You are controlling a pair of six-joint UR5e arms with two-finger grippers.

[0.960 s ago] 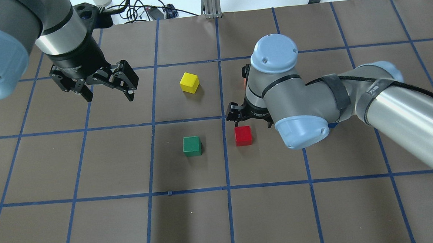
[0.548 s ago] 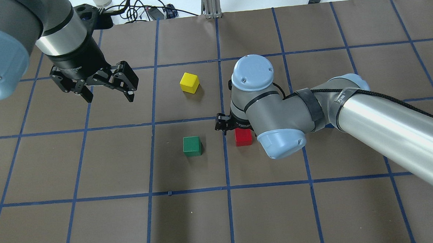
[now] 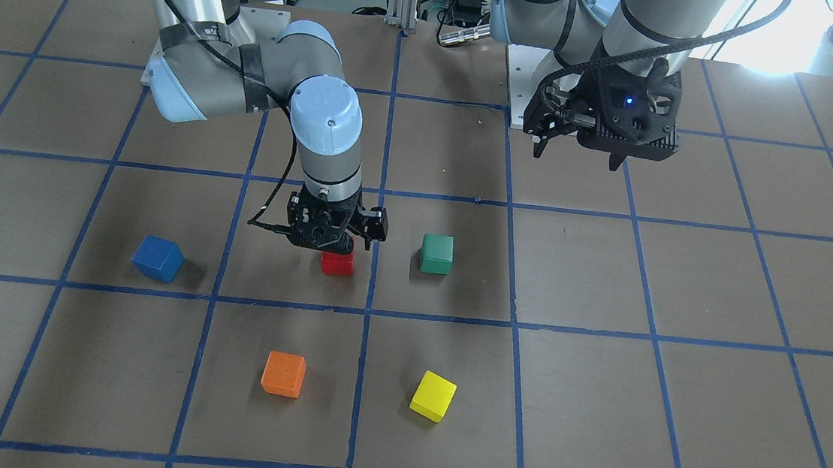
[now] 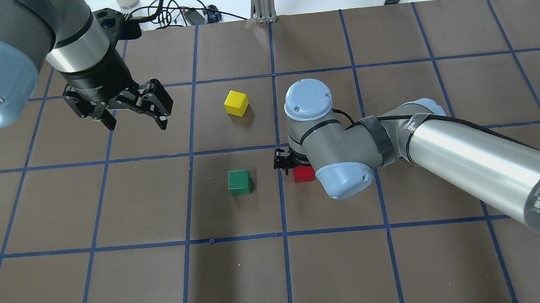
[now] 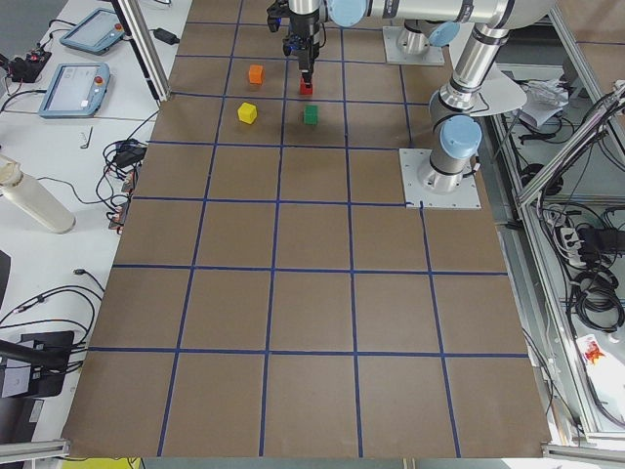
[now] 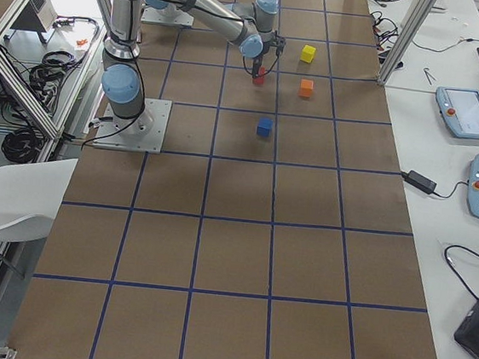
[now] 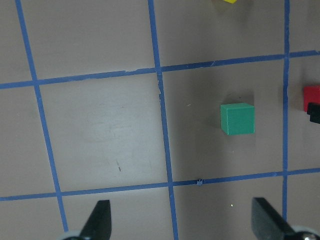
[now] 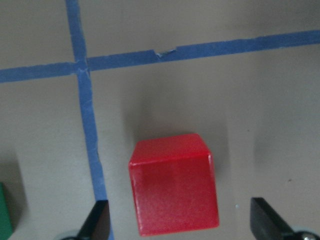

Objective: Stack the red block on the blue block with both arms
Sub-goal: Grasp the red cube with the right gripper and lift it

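Observation:
The red block (image 3: 337,263) sits on the brown table near a blue tape line. It also shows in the overhead view (image 4: 302,175) and the right wrist view (image 8: 174,185). My right gripper (image 3: 333,238) is open and low over it, with one finger on each side of the block (image 8: 182,225). The blue block (image 3: 157,258) lies apart on the robot's right side of the table (image 6: 264,126); my right arm hides it in the overhead view. My left gripper (image 4: 134,119) is open and empty, held high above the table.
A green cube (image 4: 239,181) lies just left of the red block. A yellow cube (image 4: 236,102) lies farther out. An orange cube (image 3: 283,374) lies beyond the red block, hidden by my right arm in the overhead view. Cables lie past the table's far edge.
My right arm has moved down, and its gripper has come lower over the red block. My left arm has barely moved.

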